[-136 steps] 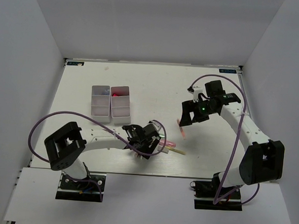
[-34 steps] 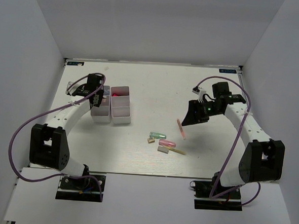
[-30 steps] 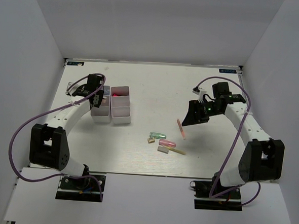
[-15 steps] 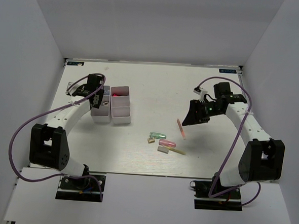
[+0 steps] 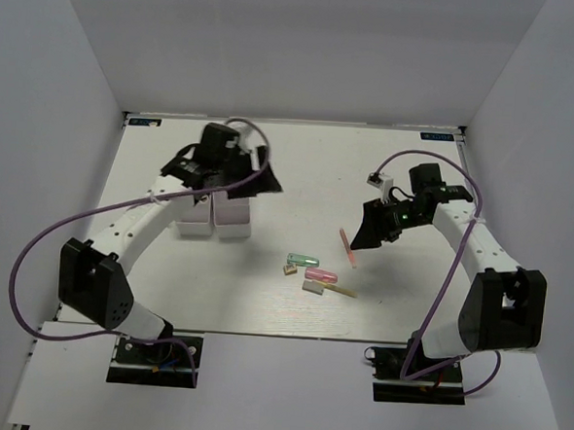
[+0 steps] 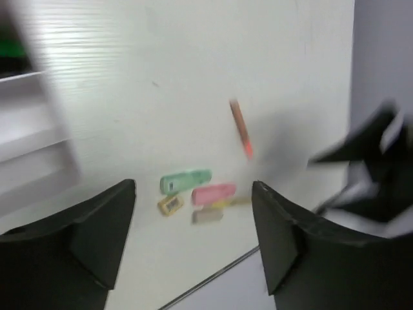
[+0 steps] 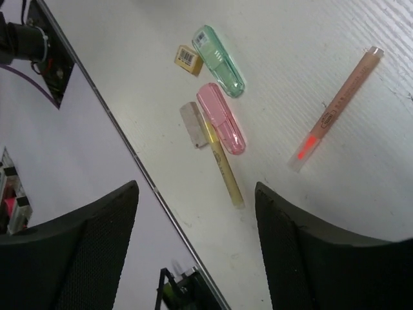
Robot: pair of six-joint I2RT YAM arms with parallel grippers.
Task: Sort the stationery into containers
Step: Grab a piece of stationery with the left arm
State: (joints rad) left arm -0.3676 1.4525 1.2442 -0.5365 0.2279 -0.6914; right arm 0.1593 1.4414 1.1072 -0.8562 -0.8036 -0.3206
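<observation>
The white containers (image 5: 214, 217) stand at the left of the table, partly under my left arm; their edge shows blurred in the left wrist view (image 6: 35, 135). My left gripper (image 5: 262, 178) hangs open and empty just right of the containers (image 6: 193, 242). Loose stationery lies mid-table: a green piece (image 5: 303, 260) (image 6: 186, 181) (image 7: 219, 61), a pink piece (image 5: 320, 275) (image 7: 221, 118), a small yellow item (image 5: 289, 270) (image 7: 188, 57), a grey eraser (image 5: 311, 287) (image 7: 192, 124) and a yellow stick (image 5: 340, 290) (image 7: 224, 166). A thin pink pencil (image 5: 347, 246) (image 7: 335, 110) lies beside my right gripper (image 5: 368, 236), which hovers open and empty (image 7: 197, 242).
The table's near edge (image 7: 129, 145) runs just past the stationery cluster. White walls enclose the table on three sides. My right arm (image 6: 368, 155) appears as a dark blur in the left wrist view.
My left arm has swung right, from the containers' left side across them, and its jaws have spread wider. The right gripper has edged slightly toward the pink pencil.
</observation>
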